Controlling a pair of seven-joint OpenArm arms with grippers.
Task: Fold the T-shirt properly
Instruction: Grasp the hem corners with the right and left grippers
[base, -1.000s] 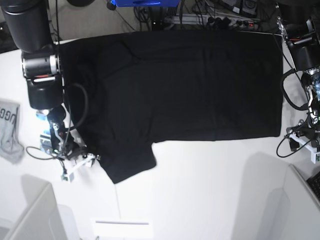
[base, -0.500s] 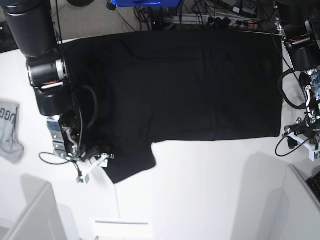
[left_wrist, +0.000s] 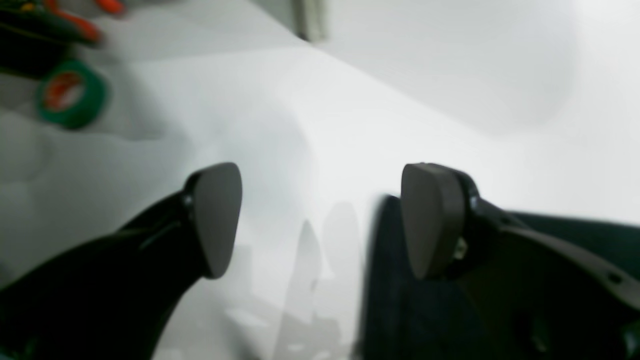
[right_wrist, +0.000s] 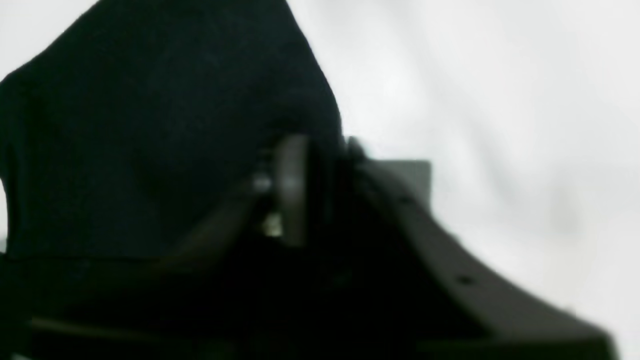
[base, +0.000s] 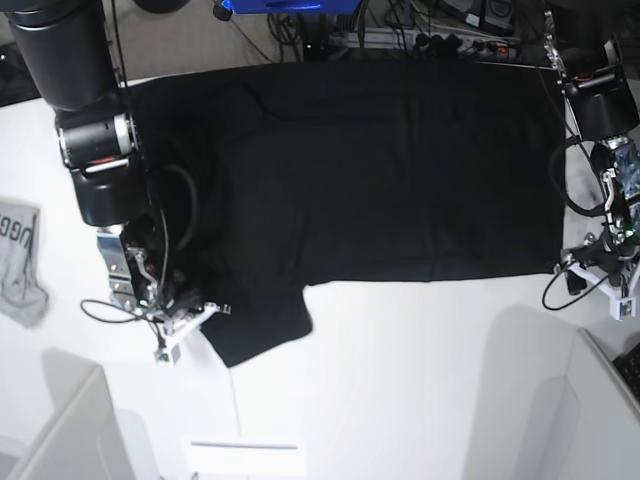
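The black T-shirt (base: 380, 170) lies spread flat on the white table, plain side up, with one sleeve pointing toward the front left. My right gripper (base: 203, 316) is at that sleeve's edge. In the right wrist view its jaws (right_wrist: 322, 175) stand almost together with black cloth (right_wrist: 150, 125) between them. My left gripper (base: 588, 266) is at the shirt's front right corner. In the left wrist view it is open (left_wrist: 322, 220), well above the table, with the cloth's corner (left_wrist: 390, 300) under one finger (left_wrist: 430, 220).
A small grey garment with dark lettering (base: 18, 262) lies at the table's left edge. Pale boxes stand at the front left (base: 60, 430) and front right (base: 610, 400). A green tape roll (left_wrist: 72, 95) lies beyond the left gripper. Cables run at the back.
The right arm moved inward and its gripper came onto the sleeve's edge. The left arm moved inward to the shirt's front right corner.
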